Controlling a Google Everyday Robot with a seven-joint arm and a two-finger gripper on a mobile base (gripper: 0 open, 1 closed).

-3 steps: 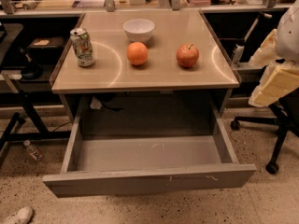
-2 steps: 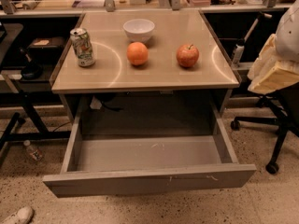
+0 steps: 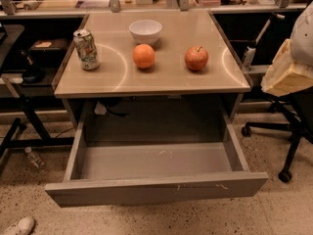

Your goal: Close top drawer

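The top drawer (image 3: 156,189) is a wide, shallow grey drawer pulled far out from under the tabletop. Its long plain front panel has small white scratches, and its inside (image 3: 156,160) is empty. My gripper (image 3: 286,75) is the beige part at the right edge of the view, below the white arm (image 3: 303,33). It hangs beside the table's right edge, above and to the right of the drawer, touching nothing.
On the tabletop (image 3: 161,82) stand a drink can (image 3: 86,49), a white bowl (image 3: 145,31), an orange (image 3: 144,56) and a red apple (image 3: 196,58). An office chair base (image 3: 279,131) is at the right. A plastic bottle (image 3: 35,158) and a shoe (image 3: 18,226) lie on the floor at the left.
My gripper has closed at the right edge. The drawer and the things on the table have not moved.
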